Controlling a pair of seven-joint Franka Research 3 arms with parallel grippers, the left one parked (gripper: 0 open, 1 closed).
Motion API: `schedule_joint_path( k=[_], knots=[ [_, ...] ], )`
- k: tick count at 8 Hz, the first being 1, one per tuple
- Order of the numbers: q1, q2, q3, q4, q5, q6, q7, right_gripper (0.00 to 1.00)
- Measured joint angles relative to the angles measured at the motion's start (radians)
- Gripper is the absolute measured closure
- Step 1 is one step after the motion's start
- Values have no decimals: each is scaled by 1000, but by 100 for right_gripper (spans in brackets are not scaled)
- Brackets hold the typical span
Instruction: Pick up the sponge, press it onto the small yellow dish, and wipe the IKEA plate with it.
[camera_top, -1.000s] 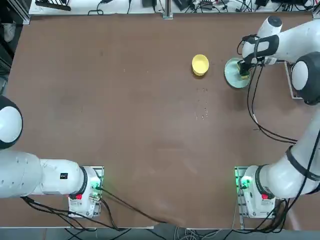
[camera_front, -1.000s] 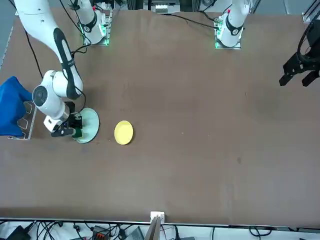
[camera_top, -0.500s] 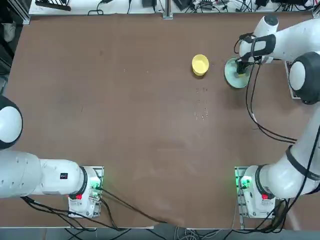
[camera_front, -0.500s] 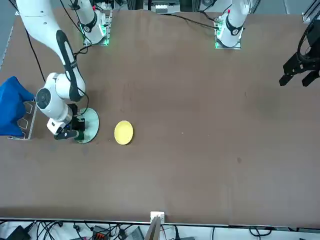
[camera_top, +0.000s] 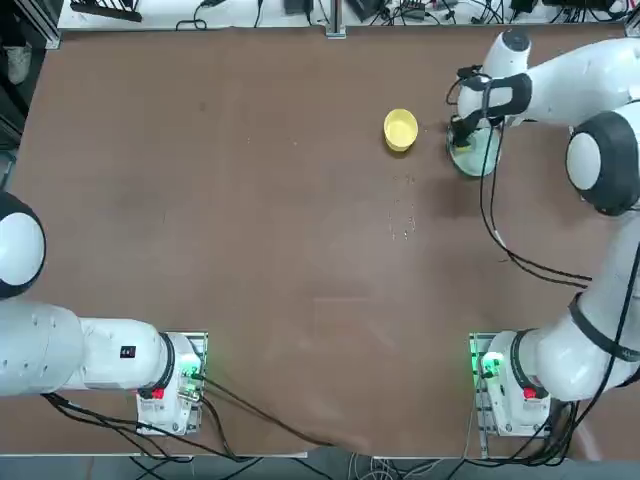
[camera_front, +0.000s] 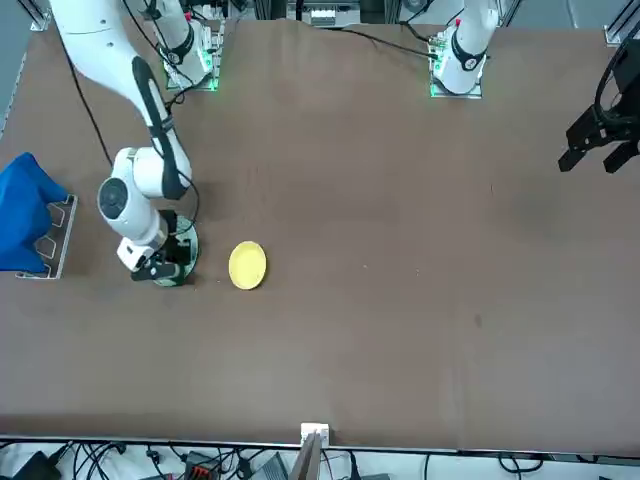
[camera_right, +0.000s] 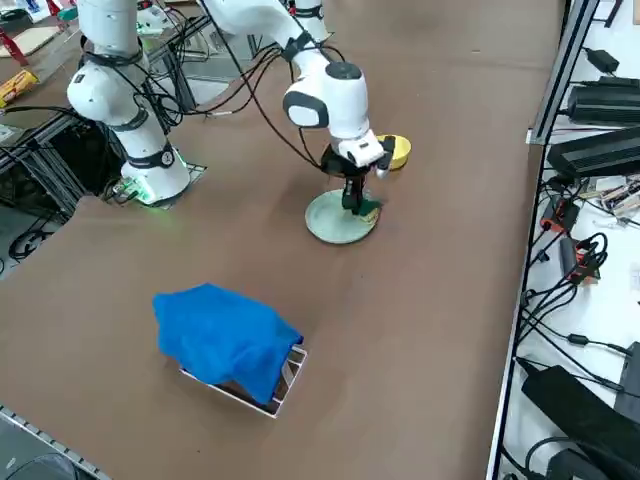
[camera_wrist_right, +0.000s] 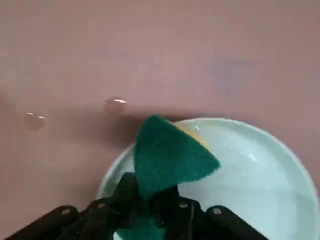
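Observation:
My right gripper (camera_wrist_right: 150, 202) is shut on the sponge (camera_wrist_right: 167, 157), its dark green top facing the wrist camera with a sliver of yellow foam showing. The sponge (camera_right: 369, 211) is pressed down on the IKEA plate (camera_wrist_right: 250, 170), a pale mint plate, at the rim nearest the small yellow dish. In the top view the gripper (camera_top: 462, 137) stands over the plate's (camera_top: 486, 160) left edge, with the small yellow dish (camera_top: 400, 130) a short gap to its left. From the side, the gripper (camera_right: 352, 198) points straight down onto the plate (camera_right: 330, 222), and the yellow dish (camera_right: 397, 150) lies just behind.
A blue cloth (camera_right: 225, 335) lies draped over a small metal rack near the table's right edge, also seen in the front view as the blue cloth (camera_front: 25, 210). A few small specks (camera_top: 403, 225) lie on the brown table in front of the dish. Cables crowd the table's far edge.
The right gripper has slid the sponge across the plate from its right side to its left edge, toward the yellow dish. The jaws have stayed shut on the sponge.

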Motion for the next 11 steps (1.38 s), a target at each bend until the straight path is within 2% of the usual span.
schedule_joint_path(
  k=[5,11],
  knots=[
    [27,-11,-14,-17,-2,-4,63,80],
    [33,-86,-12,-118,0,0,67,80]
  ],
)
